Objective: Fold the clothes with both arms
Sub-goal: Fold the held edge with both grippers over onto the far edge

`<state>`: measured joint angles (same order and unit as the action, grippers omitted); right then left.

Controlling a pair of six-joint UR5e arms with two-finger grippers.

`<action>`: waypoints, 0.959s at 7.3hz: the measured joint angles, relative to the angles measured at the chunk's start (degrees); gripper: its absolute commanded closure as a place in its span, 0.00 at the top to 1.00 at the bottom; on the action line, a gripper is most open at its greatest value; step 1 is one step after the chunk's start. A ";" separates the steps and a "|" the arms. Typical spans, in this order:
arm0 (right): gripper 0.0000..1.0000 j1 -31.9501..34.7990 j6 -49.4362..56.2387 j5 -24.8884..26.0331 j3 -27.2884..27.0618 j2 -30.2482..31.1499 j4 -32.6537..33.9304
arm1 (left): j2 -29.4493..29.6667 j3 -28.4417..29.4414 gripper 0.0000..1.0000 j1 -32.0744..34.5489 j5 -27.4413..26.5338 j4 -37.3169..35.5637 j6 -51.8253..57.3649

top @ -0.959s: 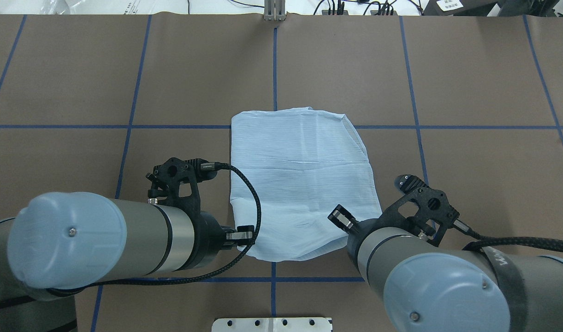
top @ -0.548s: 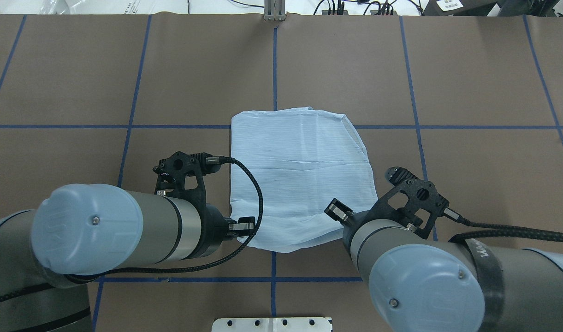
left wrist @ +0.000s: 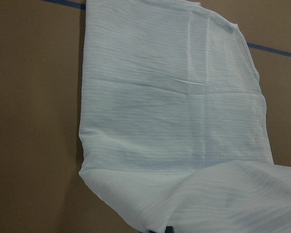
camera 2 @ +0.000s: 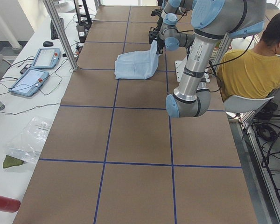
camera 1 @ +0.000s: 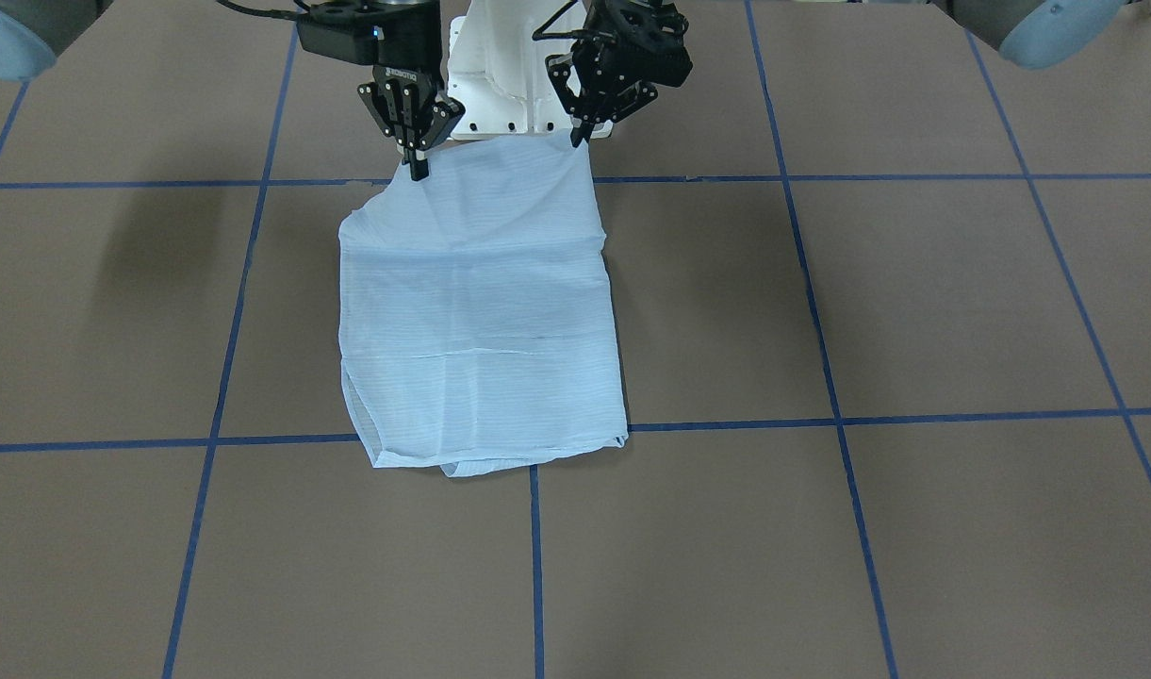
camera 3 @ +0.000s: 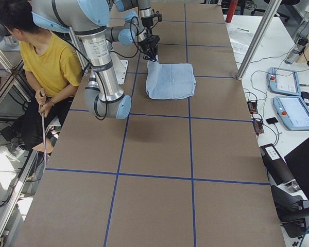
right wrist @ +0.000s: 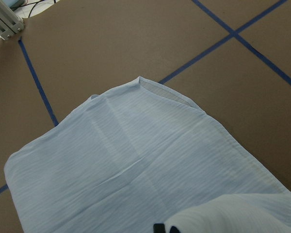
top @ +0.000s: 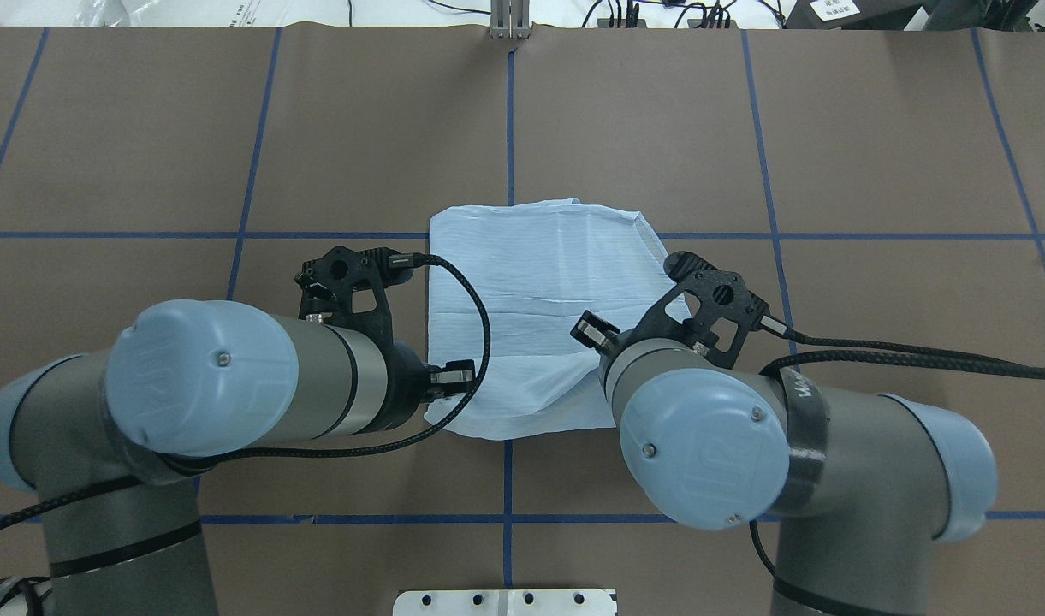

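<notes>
Left tool [camera 1: 578,138] and right tool [camera 1: 415,166], the left clamped on a near corner and the right on the near edge of the thin light-blue striped shirt [top: 539,274], have advanced, starting the fold-over.

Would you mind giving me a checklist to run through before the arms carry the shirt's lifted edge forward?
1. Left pincer shut on one near corner of the shirt: ok.
2. Right pincer shut on the near edge, in from the other corner: ok.
3. Near edge lifted off the table: ok.
4. Far half lying flat on the table: ok.
5. Held edge level between the pincers: cannot tell.
</notes>
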<state>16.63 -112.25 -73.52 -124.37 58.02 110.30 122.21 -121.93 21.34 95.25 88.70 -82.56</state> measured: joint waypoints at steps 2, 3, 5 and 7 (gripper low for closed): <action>0.00 3.40 3.42 -0.12 5.77 -0.77 -5.66 | 2.60 7.77 0.00 3.91 -0.81 4.29 2.71; 0.00 5.02 4.64 -0.20 8.35 -1.61 -6.63 | 3.87 12.40 0.00 6.21 -0.90 7.35 4.46; 0.00 7.77 6.89 -0.29 15.41 -4.52 -10.17 | 7.74 23.13 0.00 10.06 -0.93 13.53 7.36; 0.00 10.44 9.10 -0.49 25.78 -8.01 -17.22 | 11.23 32.33 0.00 12.64 -0.94 18.49 9.67</action>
<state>27.08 -103.15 -74.01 -98.58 50.01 93.08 133.44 -89.60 33.98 94.31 107.19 -72.89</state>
